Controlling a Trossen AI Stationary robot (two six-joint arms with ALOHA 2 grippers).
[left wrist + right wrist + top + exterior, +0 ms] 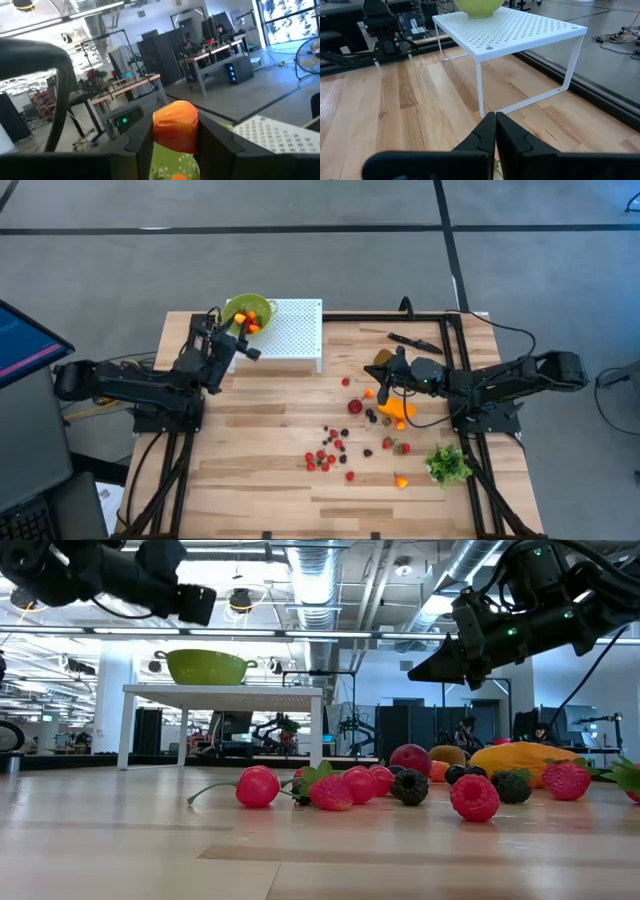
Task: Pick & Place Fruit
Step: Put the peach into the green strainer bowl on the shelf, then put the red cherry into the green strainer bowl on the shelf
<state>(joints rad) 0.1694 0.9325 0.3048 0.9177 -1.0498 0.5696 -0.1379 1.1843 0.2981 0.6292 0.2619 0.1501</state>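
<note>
My left gripper [246, 330] hangs over the rim of the green bowl [252, 308], which stands on the white perforated shelf [295, 330], and is shut on a small orange fruit piece [175, 125]. Another orange piece [174, 176] lies in the bowl below it. My right gripper [384, 378] is shut and touches nothing, raised above the fruit [470, 640]. Small red and dark berries [330, 448] lie scattered on the table. The long orange fruit [398, 410] and the brownish oval [380, 358] lie beside the right gripper. My left gripper pinches the orange fruit piece by its two sides [156, 131] between both fingers. The piece stands clear of everything, and its top rises above the fingers. The green bowl [175, 165] lies right under it.
A green leafy bunch [448, 463] lies near the table's right near corner. A black knife [415, 340] lies at the far right. The shelf stands on thin white legs [479, 87]. Bare wood lies on the table's left and near side.
</note>
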